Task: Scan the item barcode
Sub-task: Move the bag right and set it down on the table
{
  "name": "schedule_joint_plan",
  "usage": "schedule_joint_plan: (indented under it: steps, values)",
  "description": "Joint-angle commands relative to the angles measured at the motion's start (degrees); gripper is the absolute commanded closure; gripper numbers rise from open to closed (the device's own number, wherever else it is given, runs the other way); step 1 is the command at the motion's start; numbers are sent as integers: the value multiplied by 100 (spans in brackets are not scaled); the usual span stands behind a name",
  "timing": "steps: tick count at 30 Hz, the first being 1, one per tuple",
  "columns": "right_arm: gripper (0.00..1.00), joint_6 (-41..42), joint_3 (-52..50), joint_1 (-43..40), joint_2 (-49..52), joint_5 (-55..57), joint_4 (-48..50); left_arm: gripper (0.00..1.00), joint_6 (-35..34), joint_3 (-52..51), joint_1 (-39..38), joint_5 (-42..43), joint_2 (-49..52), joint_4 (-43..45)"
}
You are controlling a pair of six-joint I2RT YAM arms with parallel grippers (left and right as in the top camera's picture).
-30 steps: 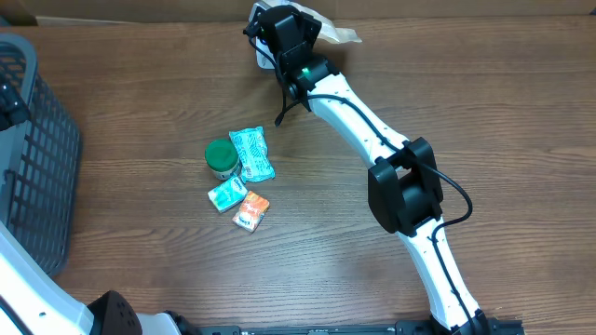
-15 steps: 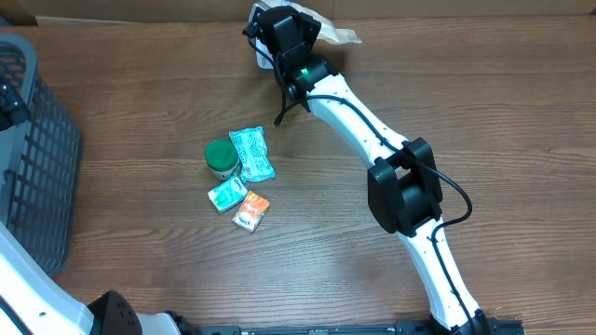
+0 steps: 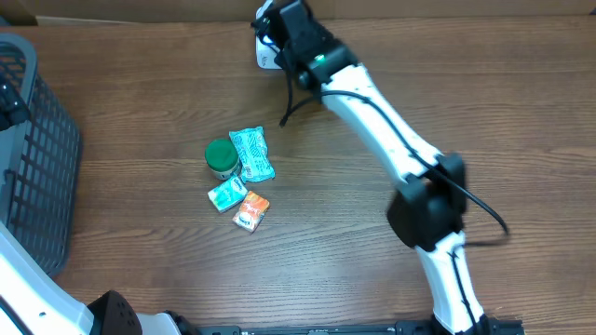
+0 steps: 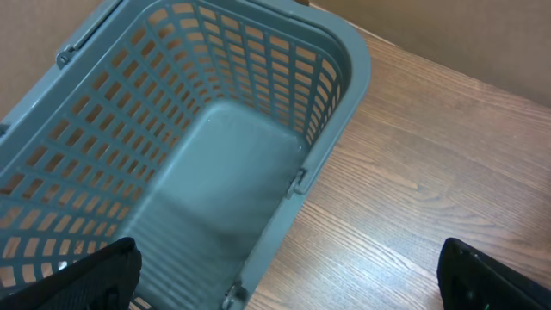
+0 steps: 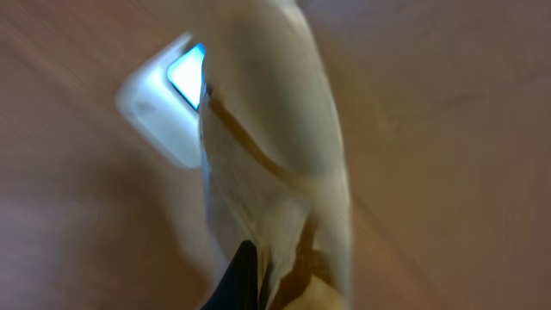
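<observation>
My right gripper (image 3: 287, 33) is at the far edge of the table, shut on a cream plastic-wrapped packet (image 5: 275, 164). The blurred right wrist view shows that packet hanging right beside a white scanner (image 5: 159, 108) with a lit blue window. From overhead the scanner (image 3: 264, 54) peeks out to the left of the wrist, and the packet is hidden under it. My left gripper (image 4: 293, 288) stands wide open and holds nothing, above the rim of a grey basket (image 4: 215, 164).
A green-lidded jar (image 3: 221, 156), a teal packet (image 3: 252, 154), a small teal pack (image 3: 226, 194) and an orange pack (image 3: 250, 211) lie together left of centre. The grey basket (image 3: 33, 158) fills the left edge.
The right arm has moved a little with the packet, which now sits over the scanner and no longer shows from overhead. The left arm has not moved.
</observation>
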Motion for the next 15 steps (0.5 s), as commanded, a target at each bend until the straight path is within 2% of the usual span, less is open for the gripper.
schedule_joint_plan:
  steps: [1,4,8,11,15]
  values:
    - [96,1563,92,-243,-1130,-1580,-575,1,-94,-26,4,46,-28,22]
    - [96,1963,92,-627,-1589,-2994,-1471,1,-92,-26,4,46,-28,22]
    - [96,1974,92,-1449,-1895,-4505,-2656,0,-94,-26,4,46,-28,22]
    - [96,1971,72,-2236,-1867,-5021,-3451,1,-94,-26,4,46,-28,22]
    - [96,1969,-197,-3051,-1818,-5071,-3853,1,-94,-26,4,46,-28,22]
